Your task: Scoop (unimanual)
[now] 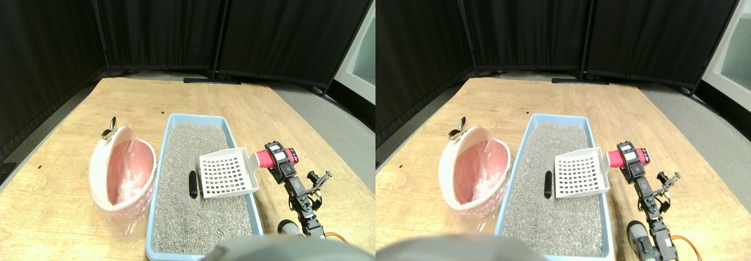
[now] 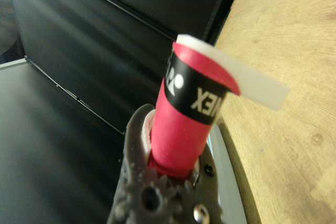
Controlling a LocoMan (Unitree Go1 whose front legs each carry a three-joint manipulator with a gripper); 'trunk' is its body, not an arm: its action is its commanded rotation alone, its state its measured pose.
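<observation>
Pincer (image 1: pixel 274 159) pinching scoop (image 1: pixel 229 173) over litter tray (image 1: pixel 176 120), dark lump (image 1: pixel 192 184) beside.

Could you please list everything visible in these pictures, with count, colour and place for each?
Litter tray: one, light blue, mid-table, filled with grey litter.
Dark lump: one, black, on the litter, just left of the scoop.
Scoop: one, white slotted, over the tray's right side; its handle is wrapped red with a black band.
Bin: one, white, lined with a pink bag, tilted open toward the tray at its left.
Clip: one, metallic, on the bin's far rim.
Table: one, light wood.
Screens: black, behind the table.
Right gripper: one, dark, shut on the handle.
</observation>
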